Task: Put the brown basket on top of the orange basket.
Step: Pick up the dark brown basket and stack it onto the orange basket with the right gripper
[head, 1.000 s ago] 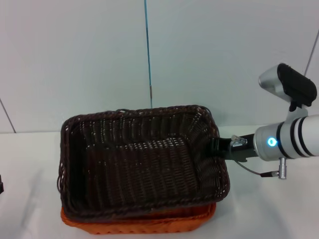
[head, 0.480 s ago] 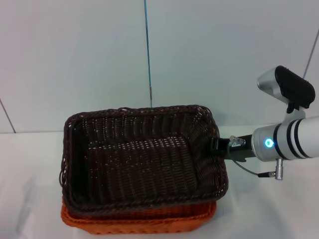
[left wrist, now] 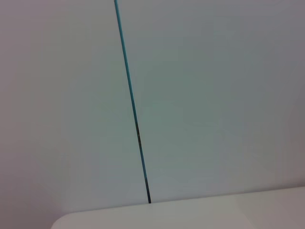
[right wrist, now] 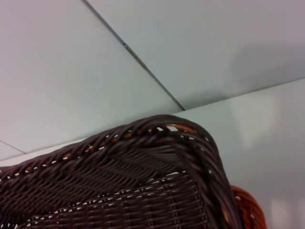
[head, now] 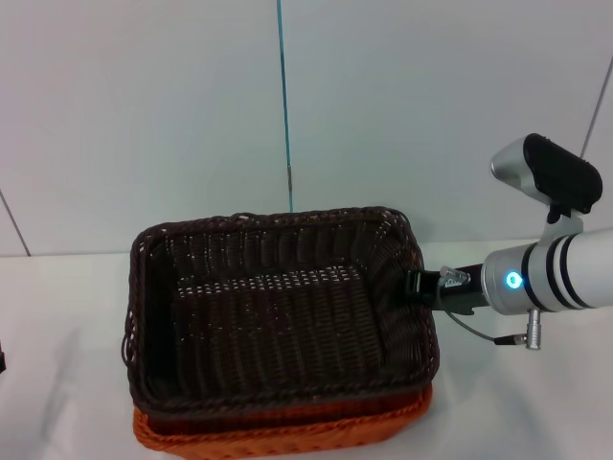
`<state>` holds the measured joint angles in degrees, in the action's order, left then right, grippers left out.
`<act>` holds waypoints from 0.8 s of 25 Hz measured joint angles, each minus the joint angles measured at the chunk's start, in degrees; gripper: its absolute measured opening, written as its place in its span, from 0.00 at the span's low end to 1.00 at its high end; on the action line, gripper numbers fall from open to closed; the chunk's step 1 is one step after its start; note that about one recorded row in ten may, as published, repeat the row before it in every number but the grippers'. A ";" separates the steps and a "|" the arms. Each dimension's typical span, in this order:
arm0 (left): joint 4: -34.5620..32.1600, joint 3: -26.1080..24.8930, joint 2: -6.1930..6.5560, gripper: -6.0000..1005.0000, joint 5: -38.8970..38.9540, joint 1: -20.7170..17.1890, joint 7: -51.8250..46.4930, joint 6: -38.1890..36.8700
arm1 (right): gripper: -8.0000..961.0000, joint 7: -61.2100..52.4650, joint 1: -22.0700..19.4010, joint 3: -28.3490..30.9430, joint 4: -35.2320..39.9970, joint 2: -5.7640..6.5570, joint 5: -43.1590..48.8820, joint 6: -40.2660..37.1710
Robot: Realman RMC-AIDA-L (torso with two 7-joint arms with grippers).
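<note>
The brown basket [head: 278, 316] sits nested in the orange basket [head: 287, 433], whose rim shows only along the near side and right corner. My right gripper [head: 414, 286] reaches in from the right and is shut on the brown basket's right rim. In the right wrist view the brown basket's braided corner [right wrist: 157, 138] fills the lower part of the frame, with a bit of the orange basket [right wrist: 248, 210] beneath it. My left arm is parked off the left edge, where only a dark sliver [head: 2, 362] shows.
Both baskets stand on a white table [head: 517, 402] against a pale wall with a thin blue-black seam [head: 285, 105]. The left wrist view shows only that wall and the table edge [left wrist: 190, 210].
The brown basket has come down and shifted slightly right with my right gripper, levelling out and settling deeper into the orange basket. Less orange shows at the left.
</note>
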<state>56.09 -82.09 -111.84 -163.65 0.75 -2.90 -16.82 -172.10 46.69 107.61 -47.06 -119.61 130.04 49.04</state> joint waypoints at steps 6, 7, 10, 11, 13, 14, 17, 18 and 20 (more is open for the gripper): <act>-0.01 -0.14 -0.07 0.88 0.00 0.03 0.00 0.03 | 0.14 0.08 0.06 -2.39 0.06 0.22 0.04 1.08; -0.07 -0.31 -0.13 0.88 0.00 0.04 0.00 0.04 | 0.14 0.10 0.06 -3.03 0.02 0.31 0.04 1.22; -0.33 -0.69 -0.42 0.88 0.00 0.04 -0.01 0.00 | 0.15 0.12 -0.07 -3.87 0.04 0.47 0.03 1.30; -0.41 -0.88 -0.57 0.88 0.00 0.04 -0.02 -0.06 | 0.15 0.12 -0.18 -3.90 0.06 0.50 0.04 1.34; -0.49 -1.16 -0.81 0.88 0.00 0.04 -0.02 -0.15 | 0.15 0.18 -0.49 -3.99 0.10 0.63 0.14 1.51; -0.50 -1.28 -0.97 0.88 0.00 0.04 -0.05 -0.21 | 0.15 0.21 -0.60 -4.03 0.12 0.67 0.40 1.60; -0.42 -1.36 -1.44 0.88 0.01 0.04 -0.14 -0.26 | 0.36 0.33 -0.74 -4.00 0.13 0.71 2.09 1.68; -0.25 -1.38 -1.64 0.88 0.00 0.04 -0.16 -0.18 | 0.40 0.60 -0.73 -3.94 -0.04 0.71 2.82 1.68; 0.12 -1.43 -2.04 0.88 0.01 0.16 -0.22 0.00 | 0.47 1.37 -0.58 -3.69 -0.40 0.72 3.85 1.65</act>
<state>56.21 -83.52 -113.88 -163.65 0.91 -3.12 -16.82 -170.73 46.11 103.92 -47.47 -118.90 133.88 50.69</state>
